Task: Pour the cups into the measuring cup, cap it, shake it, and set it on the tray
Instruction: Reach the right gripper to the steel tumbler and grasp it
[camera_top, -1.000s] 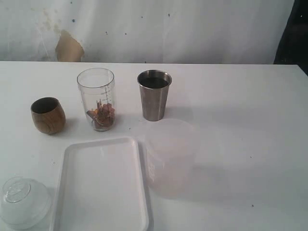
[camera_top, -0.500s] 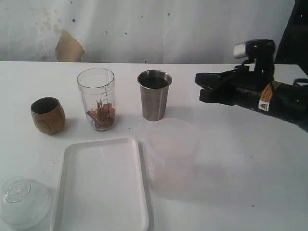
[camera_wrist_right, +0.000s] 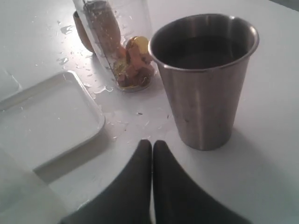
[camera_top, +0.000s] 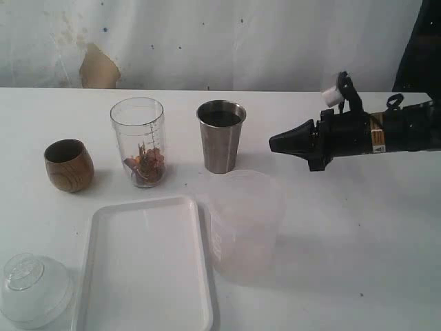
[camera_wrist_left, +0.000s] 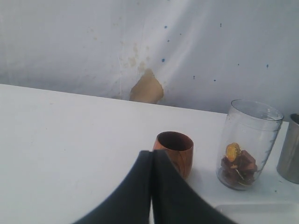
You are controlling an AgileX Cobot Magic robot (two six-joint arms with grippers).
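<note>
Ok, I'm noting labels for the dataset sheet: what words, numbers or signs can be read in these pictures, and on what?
No text can be quoted; nothing is legible.
Measuring cup: a printed scale of tick marks down its side; any numbers are too small to read.
Sticker on the right arm: yellow and white, with what looks like a warning triangle; its wording is too blurred to read.

The right arm [camera_top: 403, 127] is matte black, its right gripper [camera_top: 275, 143] tapering wedge-like; yellow-white warning label [camera_top: 376, 140] mid-body, white block [camera_top: 333, 95] at twelve o'clock.
</note>
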